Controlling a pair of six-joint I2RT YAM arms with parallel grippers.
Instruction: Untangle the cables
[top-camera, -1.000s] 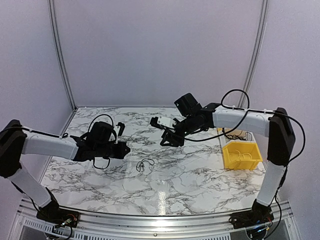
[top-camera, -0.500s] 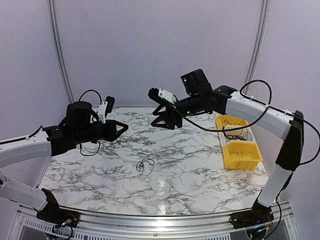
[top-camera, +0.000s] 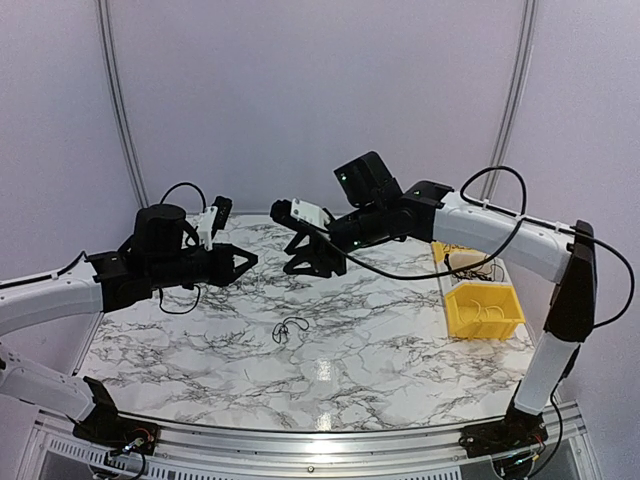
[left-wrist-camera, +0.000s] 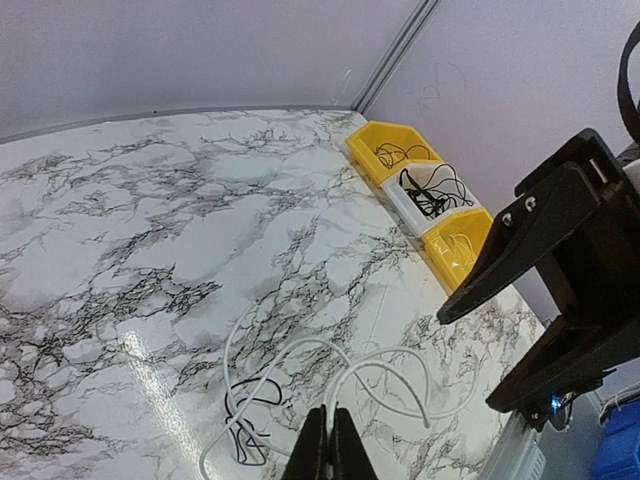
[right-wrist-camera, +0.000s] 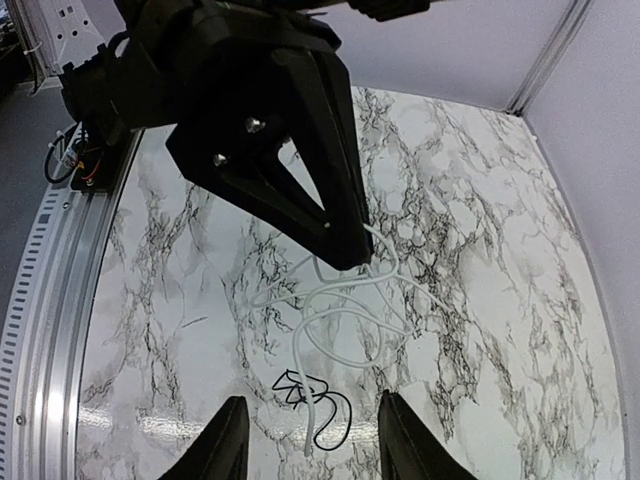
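The cables are a pale white cable (left-wrist-camera: 400, 368) and a small black cable (left-wrist-camera: 243, 402). My left gripper (left-wrist-camera: 328, 440) is shut on a loop of the white cable and holds it above the marble table. The white cable (right-wrist-camera: 345, 315) hangs in loose loops, and its lower end runs down to the black cable (right-wrist-camera: 322, 402) lying on the table. My right gripper (right-wrist-camera: 313, 445) is open and empty, raised, facing my left gripper (right-wrist-camera: 345, 255). In the top view the left gripper (top-camera: 246, 260) and right gripper (top-camera: 298, 256) are close together, with the black cable (top-camera: 289, 329) below them.
A row of bins stands at the table's right edge: a yellow bin (top-camera: 484, 309) nearest and another (top-camera: 447, 250) behind it. The left wrist view shows a white bin (left-wrist-camera: 428, 192) holding dark cables between yellow bins (left-wrist-camera: 392, 148). The metal table rail (top-camera: 300, 445) runs along the front.
Both arms have lifted from near the table. The left gripper has come up shut. The right gripper has swung left toward the left gripper.
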